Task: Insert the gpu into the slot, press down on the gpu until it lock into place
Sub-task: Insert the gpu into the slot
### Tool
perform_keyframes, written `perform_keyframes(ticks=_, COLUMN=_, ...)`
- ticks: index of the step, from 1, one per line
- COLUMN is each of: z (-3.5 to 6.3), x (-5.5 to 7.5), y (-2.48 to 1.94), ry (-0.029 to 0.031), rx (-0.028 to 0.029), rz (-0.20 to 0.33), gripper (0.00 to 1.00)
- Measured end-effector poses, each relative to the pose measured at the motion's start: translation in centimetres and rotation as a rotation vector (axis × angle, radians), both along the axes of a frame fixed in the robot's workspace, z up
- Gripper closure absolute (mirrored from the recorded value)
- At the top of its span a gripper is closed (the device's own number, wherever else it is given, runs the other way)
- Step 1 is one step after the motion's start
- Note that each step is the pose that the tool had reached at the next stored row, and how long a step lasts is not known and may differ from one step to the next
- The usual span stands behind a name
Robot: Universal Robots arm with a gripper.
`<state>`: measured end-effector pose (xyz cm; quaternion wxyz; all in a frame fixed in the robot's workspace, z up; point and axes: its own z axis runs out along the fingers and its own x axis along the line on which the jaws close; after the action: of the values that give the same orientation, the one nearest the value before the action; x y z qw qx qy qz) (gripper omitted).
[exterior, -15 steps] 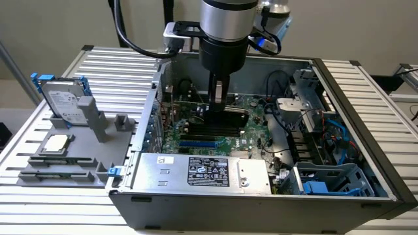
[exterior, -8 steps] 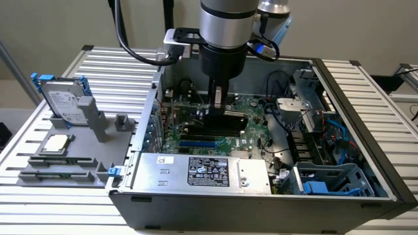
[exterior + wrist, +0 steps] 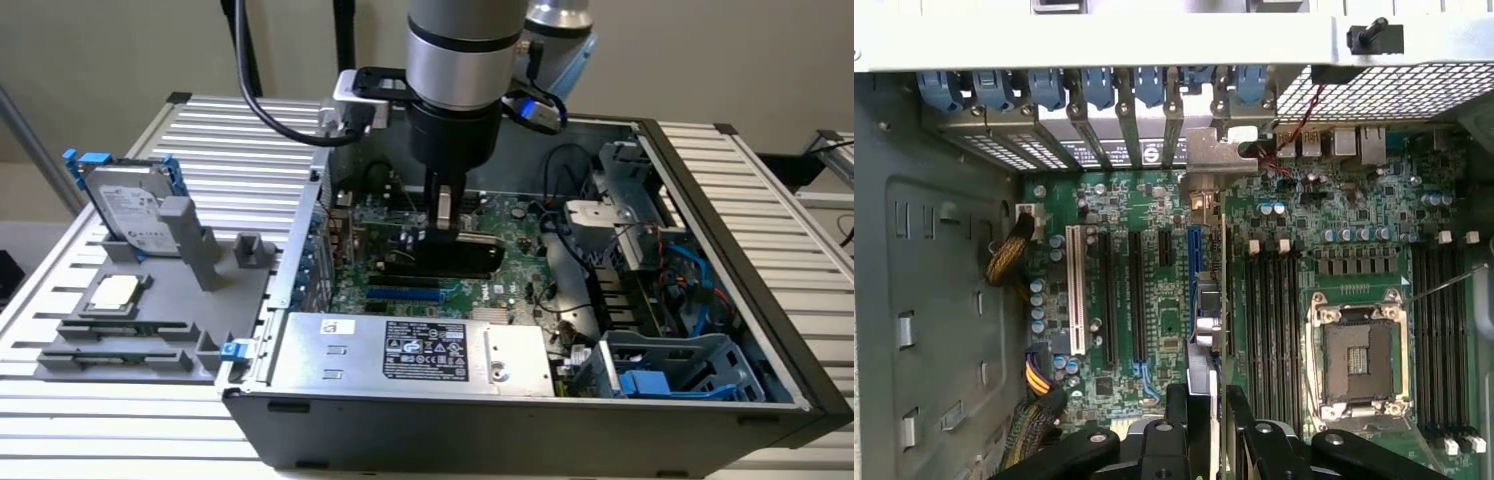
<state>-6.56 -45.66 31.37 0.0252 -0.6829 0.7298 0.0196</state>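
The claw [image 3: 450, 222] grips the gpu [image 3: 470, 260] on edge inside the case [image 3: 534, 425], over the green board [image 3: 1154, 200], just beside the slot [image 3: 1195, 255].

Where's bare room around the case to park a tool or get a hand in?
Free: slatted table behind the hard drive, up to the case wall; also the slats on the exterior view's right of the case. Crowded: inside, where the gripper holds the gpu over the motherboard, hemmed by power supply, cables and drive cage.
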Motion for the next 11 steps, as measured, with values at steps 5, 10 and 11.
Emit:
perform_keyframes(ticks=5, z=-0.38, x=-0.18, y=-0.01, ry=0.0, rx=0.0, rz=0.018, gripper=0.74)
perform_keyframes(ticks=10, z=-0.71, x=-0.55, y=-0.01, ry=0.0, rx=0.0, rz=0.026, gripper=0.74)
perform_keyframes(ticks=11, z=-0.78, x=-0.64, y=-0.01, ry=0.0, rx=0.0, rz=0.026, gripper=0.74)
